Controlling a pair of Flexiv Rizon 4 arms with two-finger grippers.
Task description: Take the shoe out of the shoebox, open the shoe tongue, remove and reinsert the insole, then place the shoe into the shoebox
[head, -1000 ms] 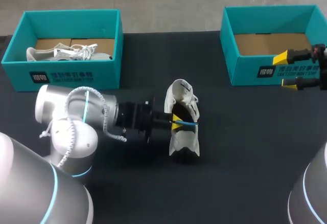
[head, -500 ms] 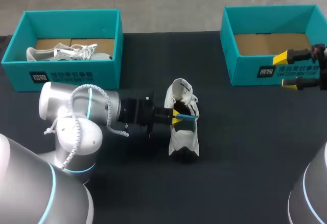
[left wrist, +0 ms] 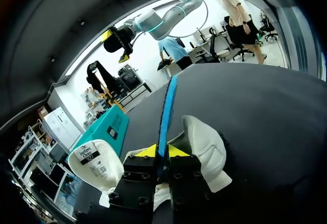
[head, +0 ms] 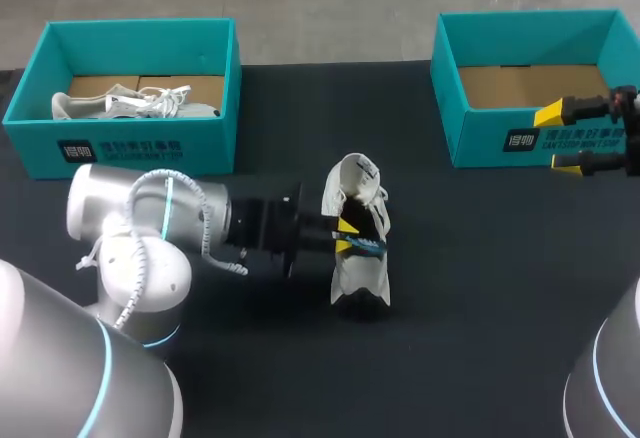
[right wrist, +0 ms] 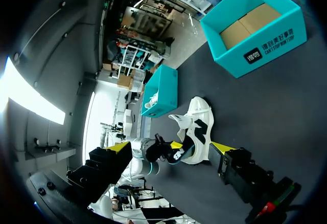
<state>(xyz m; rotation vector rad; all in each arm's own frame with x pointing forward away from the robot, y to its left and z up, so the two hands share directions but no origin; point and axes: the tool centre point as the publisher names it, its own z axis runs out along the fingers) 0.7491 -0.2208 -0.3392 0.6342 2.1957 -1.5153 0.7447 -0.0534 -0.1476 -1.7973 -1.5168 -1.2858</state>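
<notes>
The shoe (head: 358, 270) stands on the table just under and ahead of the left pincer (left wrist: 158, 151), out of its box. The blue insole (left wrist: 166, 101) juts ahead, clenched edge-on between the yellow tips. In the last half second the pincer has stayed about where it was (insole with it), so the insole step looks unfinished.

Sitting mid tabletop (head: 480, 308): shoe (head: 358, 263), w/ L end effector (head: 345, 236) at its left, holding insole (left wrist: 166, 106). Standing at back: L shoebox (head: 150, 143) w/ 2nd shoe (head: 130, 104) inside, R shoebox (head: 490, 133) behind R end effector (head: 556, 140).
</notes>
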